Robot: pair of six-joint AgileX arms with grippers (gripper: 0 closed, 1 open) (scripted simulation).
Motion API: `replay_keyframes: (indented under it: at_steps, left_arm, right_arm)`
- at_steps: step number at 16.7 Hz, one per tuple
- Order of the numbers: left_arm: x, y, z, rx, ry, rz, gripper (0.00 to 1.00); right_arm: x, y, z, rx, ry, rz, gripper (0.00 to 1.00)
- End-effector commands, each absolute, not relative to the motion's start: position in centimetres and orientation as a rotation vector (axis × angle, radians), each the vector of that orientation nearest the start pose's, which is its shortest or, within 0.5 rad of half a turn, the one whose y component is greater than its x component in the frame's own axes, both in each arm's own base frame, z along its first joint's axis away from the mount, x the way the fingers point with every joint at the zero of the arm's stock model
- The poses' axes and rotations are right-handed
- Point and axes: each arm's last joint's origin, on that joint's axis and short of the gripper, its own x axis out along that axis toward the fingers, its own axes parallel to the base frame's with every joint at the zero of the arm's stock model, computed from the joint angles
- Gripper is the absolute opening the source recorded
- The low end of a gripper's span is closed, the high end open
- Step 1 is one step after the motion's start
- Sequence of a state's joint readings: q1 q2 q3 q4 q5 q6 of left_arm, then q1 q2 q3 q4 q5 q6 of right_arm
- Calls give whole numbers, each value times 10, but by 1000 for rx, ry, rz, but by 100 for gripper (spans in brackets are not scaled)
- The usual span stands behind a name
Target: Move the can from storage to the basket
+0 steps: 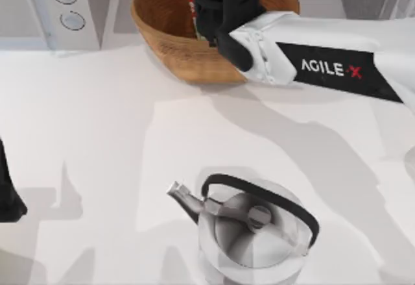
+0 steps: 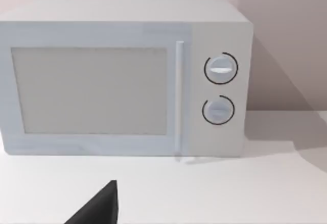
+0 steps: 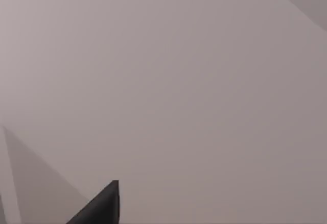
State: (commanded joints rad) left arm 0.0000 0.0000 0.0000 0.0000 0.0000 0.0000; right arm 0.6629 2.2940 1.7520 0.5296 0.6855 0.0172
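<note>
The tan wicker basket (image 1: pixel 170 35) stands at the table's back middle. A thin red strip of the can (image 1: pixel 191 2) shows inside it, against the left side of my right gripper (image 1: pixel 211 22); the rest of the can is hidden under the black gripper body. My right arm reaches in from the right and hangs over the basket's bowl. In the right wrist view one dark fingertip (image 3: pixel 104 203) shows against a bare wall, with nothing beside it. My left gripper (image 1: pixel 8 197) is parked at the table's left edge, and its fingertip (image 2: pixel 99 208) points toward the microwave.
A white microwave (image 1: pixel 61 6) with two dials (image 2: pixel 220 69) stands at the back left, its door shut. A steel kettle (image 1: pixel 249 230) with a black handle sits at the front middle. Bare tabletop lies between the kettle and the basket.
</note>
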Motion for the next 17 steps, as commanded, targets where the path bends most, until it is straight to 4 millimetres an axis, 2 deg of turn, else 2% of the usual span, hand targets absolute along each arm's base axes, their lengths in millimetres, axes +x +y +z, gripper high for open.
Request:
replay_keyframes:
  at_steps: [10,13,15,17]
  left_arm:
    - [106,-1,160,0,0,0,100]
    - [106,-1,160,0,0,0,100]
    - [106,-1,160,0,0,0,100]
    - [106,-1,160,0,0,0,100]
  right_arm:
    - [427,317,223,0,3,7,100]
    - [423,292,239,-2,8,22,100]
    - [413,263,257,-3,14,38,100]
    - [395,227,280,-3,17,58,100]
